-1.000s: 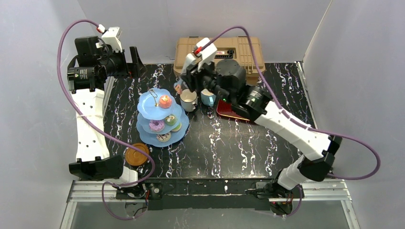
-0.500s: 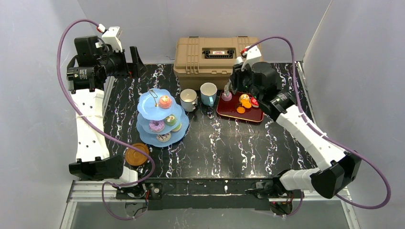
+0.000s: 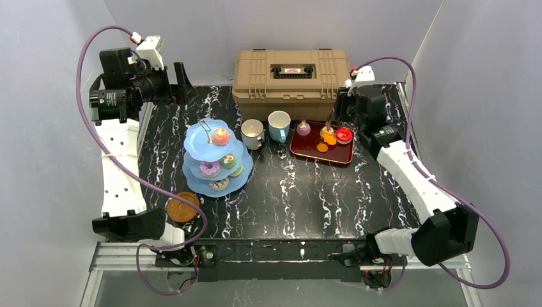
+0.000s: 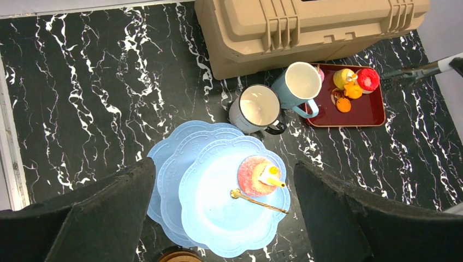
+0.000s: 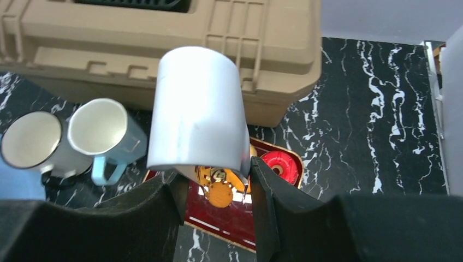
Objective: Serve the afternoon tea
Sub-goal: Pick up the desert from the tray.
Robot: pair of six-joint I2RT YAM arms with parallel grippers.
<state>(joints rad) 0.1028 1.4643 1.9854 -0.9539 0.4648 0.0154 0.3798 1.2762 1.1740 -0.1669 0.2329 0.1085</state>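
My right gripper [image 5: 215,180] pinches metal tongs [image 5: 196,109]; their tips point at the orange toy cake [image 5: 219,194] on the dark-red tray [image 5: 232,222], lower centre. My left gripper [image 4: 223,180] hangs spread.

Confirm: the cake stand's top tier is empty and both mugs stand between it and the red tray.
Not empty: the top tier holds a pink cake, per the left wrist view. The white mug, blue mug and tray are as stated.
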